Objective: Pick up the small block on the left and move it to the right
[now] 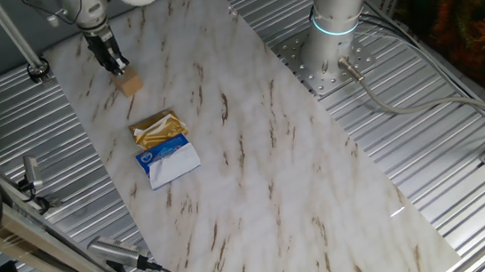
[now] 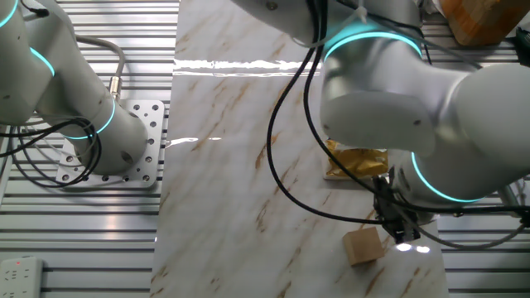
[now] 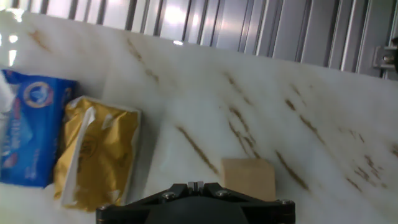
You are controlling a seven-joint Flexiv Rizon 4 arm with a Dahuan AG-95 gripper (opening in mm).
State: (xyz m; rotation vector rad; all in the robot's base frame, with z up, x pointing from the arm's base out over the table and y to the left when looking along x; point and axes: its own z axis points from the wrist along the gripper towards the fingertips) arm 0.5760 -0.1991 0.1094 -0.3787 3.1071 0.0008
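The small block (image 1: 131,82) is a plain tan wooden cube standing on the marble tabletop (image 1: 252,144) at the far left. It also shows in the other fixed view (image 2: 363,246) and in the hand view (image 3: 249,178). My gripper (image 1: 117,64) hangs just behind and beside the block, not around it. Its fingertips are pressed together with nothing between them. In the other fixed view the gripper (image 2: 398,228) is to the block's upper right. In the hand view the gripper (image 3: 196,185) is at the bottom edge, left of the block.
A gold foil packet (image 1: 158,128) and a blue-and-white packet (image 1: 169,158) lie together near the block; both show in the hand view, gold (image 3: 99,152) and blue (image 3: 31,134). A second arm's base (image 1: 336,20) stands on the ribbed metal at the right. Cables run beside it.
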